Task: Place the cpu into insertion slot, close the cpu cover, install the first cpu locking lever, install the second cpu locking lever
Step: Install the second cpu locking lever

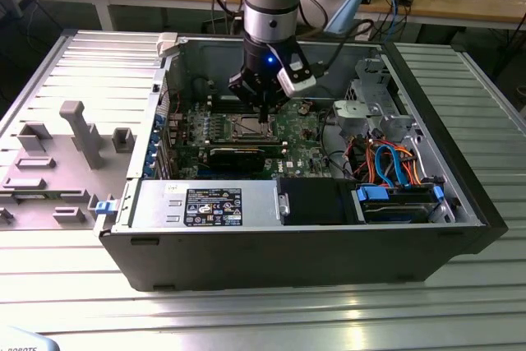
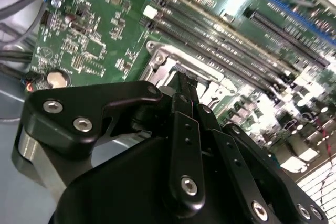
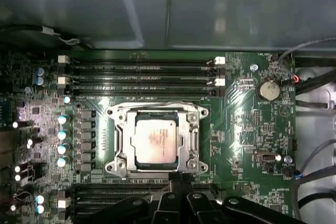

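Open computer case (image 1: 288, 244) lying on a ribbed metal tabletop (image 1: 246, 318), green board (image 1: 300, 133) inside. In the first wrist view, chip (image 3: 154, 144) seated flat in the socket (image 3: 116, 132), silver top facing up, with the cover (image 3: 193, 141) closed down around it so that the metal top shows through the window. Memory slots (image 3: 139, 77) running along one side of the socket, more of them on the opposite side, and a round coin battery (image 3: 268, 89) a little apart on the board. Hand (image 3: 177, 178) low over the board at the edge of the socket frame, black fingers (image 3: 174, 184) drawn close together with almost no gap, tips just beside or touching the frame edge; cannot tell whether anything thin is pinched between them. In the exterior view, hand (image 1: 263, 117) pointing straight down above the socket, with bundled orange and blue cables (image 1: 386, 162) toward the exterior view's right. Grey plastic fixtures (image 1: 78, 133) on the tabletop at the exterior view's left, close beside the case.
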### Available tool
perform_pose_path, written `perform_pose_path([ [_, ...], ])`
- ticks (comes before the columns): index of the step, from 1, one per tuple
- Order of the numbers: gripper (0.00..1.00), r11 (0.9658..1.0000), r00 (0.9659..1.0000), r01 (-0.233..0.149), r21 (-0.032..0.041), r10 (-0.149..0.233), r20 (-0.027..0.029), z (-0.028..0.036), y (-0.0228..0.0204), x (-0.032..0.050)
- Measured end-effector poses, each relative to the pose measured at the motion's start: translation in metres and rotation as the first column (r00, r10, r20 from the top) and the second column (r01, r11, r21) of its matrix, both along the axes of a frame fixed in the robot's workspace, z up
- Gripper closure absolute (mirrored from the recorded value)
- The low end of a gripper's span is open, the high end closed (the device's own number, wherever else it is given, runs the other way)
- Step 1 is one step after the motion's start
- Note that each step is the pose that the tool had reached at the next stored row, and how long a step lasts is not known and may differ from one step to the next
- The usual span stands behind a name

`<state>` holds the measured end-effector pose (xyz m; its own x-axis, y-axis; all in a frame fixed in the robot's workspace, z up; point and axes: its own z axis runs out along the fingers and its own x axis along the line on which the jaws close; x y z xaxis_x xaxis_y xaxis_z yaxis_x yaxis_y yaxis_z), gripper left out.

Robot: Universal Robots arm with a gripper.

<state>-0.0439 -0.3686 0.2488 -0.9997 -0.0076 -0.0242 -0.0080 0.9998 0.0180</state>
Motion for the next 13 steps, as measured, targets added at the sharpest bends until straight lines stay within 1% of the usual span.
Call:
perform_pose_path([
  [1, 0.89, 1.0000, 1.0000, 0.000, 0.0000, 0.000, 0.0000, 0.0000, -0.0011, -0.0003],
  [4, 0.89, 1.0000, 1.0000, 0.001, 0.0004, -0.001, -0.0002, 0.0020, -0.0014, -0.0005],
  [5, 0.89, 0.9999, 0.9999, 0.013, 0.0005, -0.013, -0.0005, 0.0029, -0.0014, -0.0006],
  [6, 0.89, 0.9999, 0.9999, 0.015, 0.0021, -0.015, -0.0006, 0.0031, -0.0021, -0.0008],
  [7, 0.89, 0.9999, 0.9999, 0.016, 0.0045, -0.016, -0.0008, 0.0032, -0.0043, -0.0027],
  [8, 0.89, 0.9999, 0.9999, 0.015, 0.0078, -0.015, -0.0007, 0.0029, -0.0048, -0.0081],
  [9, 0.89, 0.9998, 0.9999, 0.015, 0.0085, -0.015, -0.0007, 0.0029, -0.0048, -0.0095],
  [13, 0.89, 0.9998, 0.9999, 0.015, 0.0085, -0.015, -0.0008, 0.0029, -0.0049, -0.0100],
])
